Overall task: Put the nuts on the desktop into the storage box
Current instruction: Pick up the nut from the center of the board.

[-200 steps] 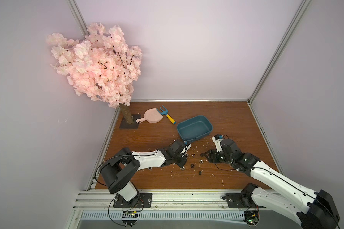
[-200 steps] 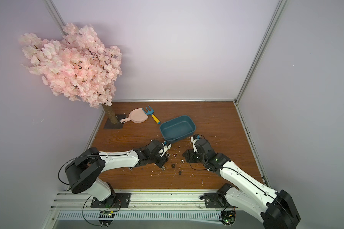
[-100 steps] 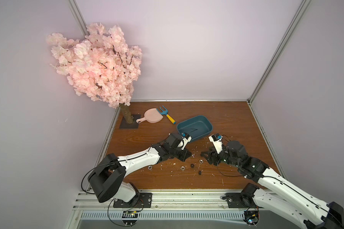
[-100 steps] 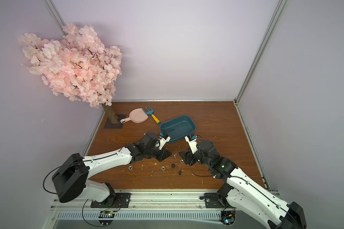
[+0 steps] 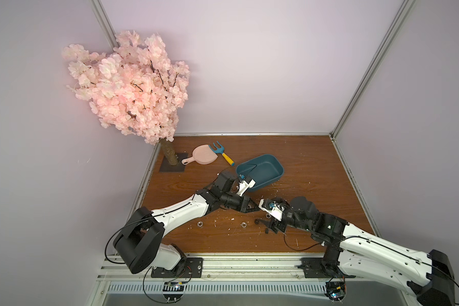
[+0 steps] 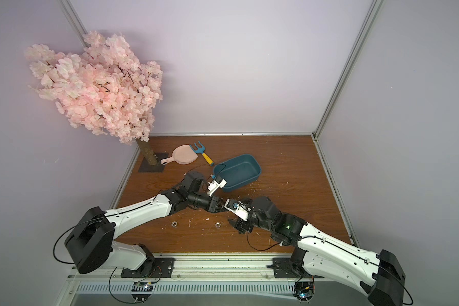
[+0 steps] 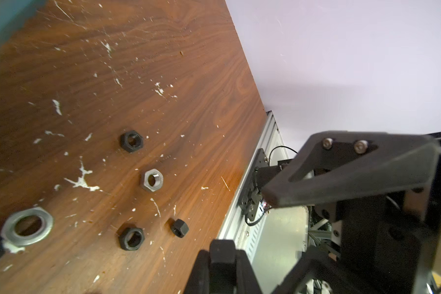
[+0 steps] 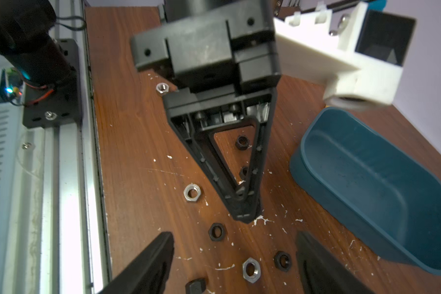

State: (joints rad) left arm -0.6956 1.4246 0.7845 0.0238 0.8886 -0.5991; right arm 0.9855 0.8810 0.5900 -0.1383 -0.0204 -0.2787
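Several small nuts lie on the brown desktop (image 5: 316, 185): silver nuts (image 5: 199, 224) (image 5: 243, 224) and a black nut (image 5: 256, 221) in a top view. In the left wrist view my left gripper (image 7: 222, 257) is shut on a black nut. It hovers above the board just in front of the teal storage box (image 5: 277, 163), with its tip (image 8: 245, 213) facing my right gripper. My right gripper (image 8: 236, 264) stands open low over a silver nut (image 8: 251, 270) and a black nut (image 8: 282, 261). Another black nut (image 8: 216, 231) lies just beyond them.
A pink dustpan (image 5: 204, 157) and a blue rake (image 5: 221, 153) lie to the left of the box. A pink blossom tree (image 5: 133, 90) stands at the back left corner. Aluminium rails (image 5: 223, 265) edge the front. The two grippers nearly meet tip to tip.
My left gripper has lifted off the board, staying shut, and its wrist has swung towards the box. My right gripper has opened wider and moved forward and lower over the nuts.
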